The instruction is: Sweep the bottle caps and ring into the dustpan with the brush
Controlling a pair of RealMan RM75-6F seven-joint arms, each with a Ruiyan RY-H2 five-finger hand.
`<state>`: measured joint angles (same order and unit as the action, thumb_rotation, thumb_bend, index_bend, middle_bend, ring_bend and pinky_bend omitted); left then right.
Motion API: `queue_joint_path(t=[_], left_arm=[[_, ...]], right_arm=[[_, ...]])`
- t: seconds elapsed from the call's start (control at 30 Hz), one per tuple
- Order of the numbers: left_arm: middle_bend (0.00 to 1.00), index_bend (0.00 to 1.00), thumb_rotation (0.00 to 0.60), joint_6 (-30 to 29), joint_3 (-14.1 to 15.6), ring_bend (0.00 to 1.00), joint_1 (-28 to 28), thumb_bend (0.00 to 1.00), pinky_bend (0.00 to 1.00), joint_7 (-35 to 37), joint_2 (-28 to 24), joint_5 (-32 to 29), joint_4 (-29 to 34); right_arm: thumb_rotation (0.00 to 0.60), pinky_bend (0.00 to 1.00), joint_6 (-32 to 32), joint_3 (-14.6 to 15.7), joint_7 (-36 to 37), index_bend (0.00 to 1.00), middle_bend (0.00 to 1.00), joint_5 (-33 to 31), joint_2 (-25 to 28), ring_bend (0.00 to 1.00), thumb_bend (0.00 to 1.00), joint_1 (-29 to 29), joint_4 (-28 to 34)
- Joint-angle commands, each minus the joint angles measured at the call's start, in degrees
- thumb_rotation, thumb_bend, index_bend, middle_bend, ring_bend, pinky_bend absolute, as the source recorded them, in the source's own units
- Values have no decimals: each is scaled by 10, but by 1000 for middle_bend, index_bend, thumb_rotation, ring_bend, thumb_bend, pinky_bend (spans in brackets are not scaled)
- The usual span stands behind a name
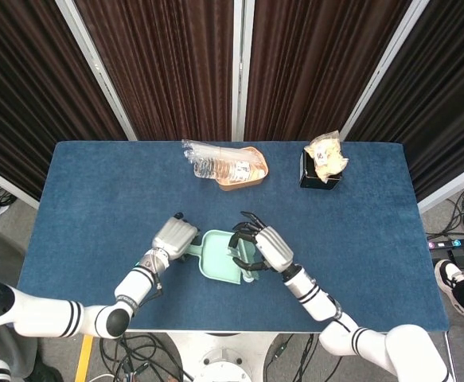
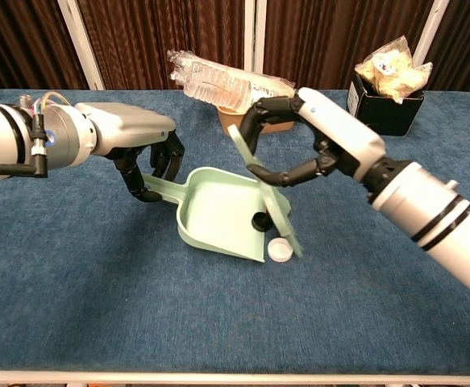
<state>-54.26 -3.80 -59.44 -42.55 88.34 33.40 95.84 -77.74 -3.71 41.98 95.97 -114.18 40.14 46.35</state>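
My left hand [image 2: 138,141] [image 1: 174,235] grips the handle of the pale green dustpan [image 2: 214,210] [image 1: 216,256], which lies flat on the blue table. The right hand [image 2: 315,137] [image 1: 263,245] holds the pale green brush [image 2: 273,203] tilted, with its lower end at the pan's open right edge. A white cap [image 2: 280,251] lies on the cloth just outside the pan's front corner, touching the brush tip. A small black round piece [image 2: 259,220] sits at the pan's lip behind the brush. The red cap is hidden.
A brown tray with clear crushed plastic bottles [image 2: 243,89] stands at the back centre. A black box holding a snack bag [image 2: 392,81] is at the back right. The table's front edge [image 2: 235,372] runs well below the pan.
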Motion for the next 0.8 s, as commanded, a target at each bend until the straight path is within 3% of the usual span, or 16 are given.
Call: queue_joint_path(t=[0.03,0.4,0.6,0.8], left_arm=[[531,524,600,0,1,356,-1,369,171,0,0,-1,1],[531,524,600,1,5,356,-7,369,171,2,-3,-8,6],[531,524,600,-1,7,357,-8,369,170,4,-6,-8,6],[531,523,600,-4,9,356,-9,369,170,5,-8,-7,7]], right_arm=[[600,83,-3,-10,11,715,649,-5,-20,271,587,10,-15],[600,83,-32,-21,38,715,650,0,-43,272,587,26,-28],[600,83,-55,-6,29,716,651,13,1,278,589,14,1],[600,83,-28,8,23,716,651,-3,52,278,589,-4,18]])
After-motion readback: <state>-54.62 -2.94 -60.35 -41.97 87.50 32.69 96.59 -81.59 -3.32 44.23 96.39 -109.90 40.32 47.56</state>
